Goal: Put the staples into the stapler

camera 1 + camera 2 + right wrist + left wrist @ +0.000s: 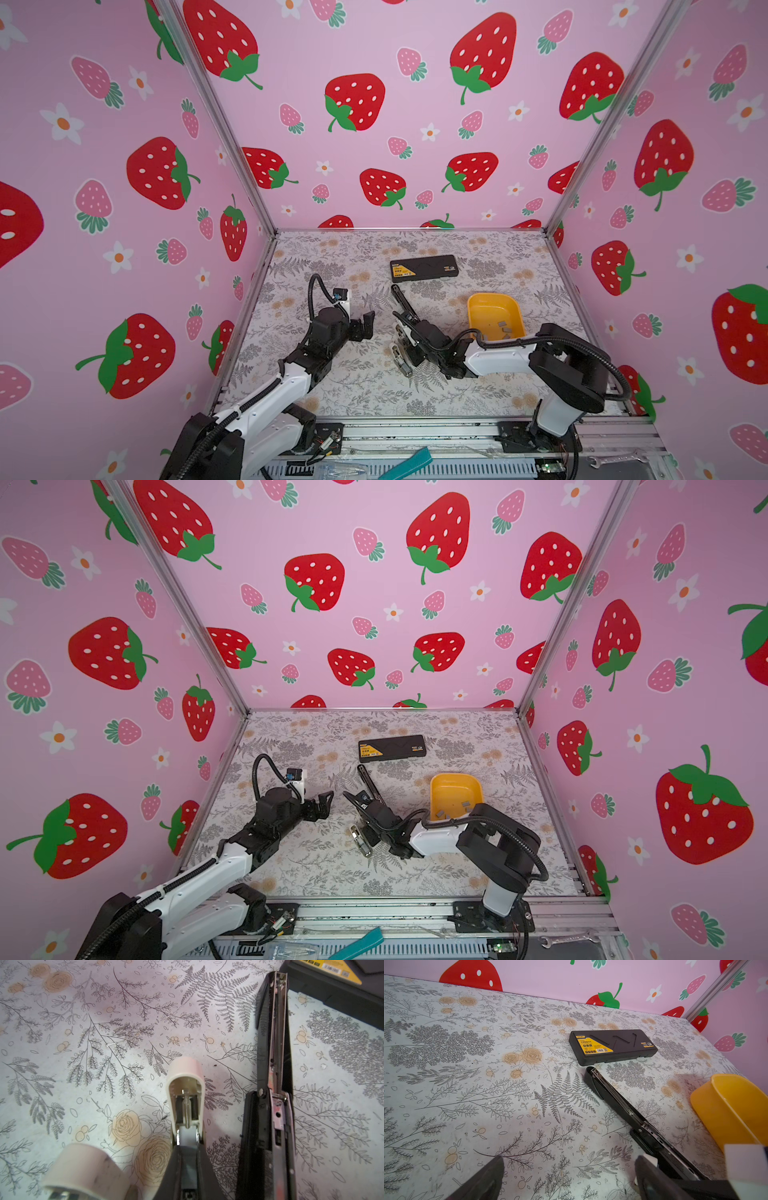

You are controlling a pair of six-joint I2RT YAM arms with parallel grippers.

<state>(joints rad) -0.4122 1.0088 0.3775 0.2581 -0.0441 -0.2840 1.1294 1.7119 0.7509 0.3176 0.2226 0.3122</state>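
Since black stapler (402, 300) is lying flipped open awaiting staples (502, 323), right gripper (187, 1145) is clamping what looks like a staple strip at a white stapler (185, 1076) beside it; left gripper (570, 1161) is hovering wide open.

Box (424, 268) at table's (353, 386) rear centre; stapler (401, 301) just before it; bin (494, 313) to the right, staples (502, 323) inside; second stapler (401, 358) further front, left of bin.

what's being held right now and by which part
Right gripper pinches what looks like a staple strip by its sides; left gripper holds nothing.
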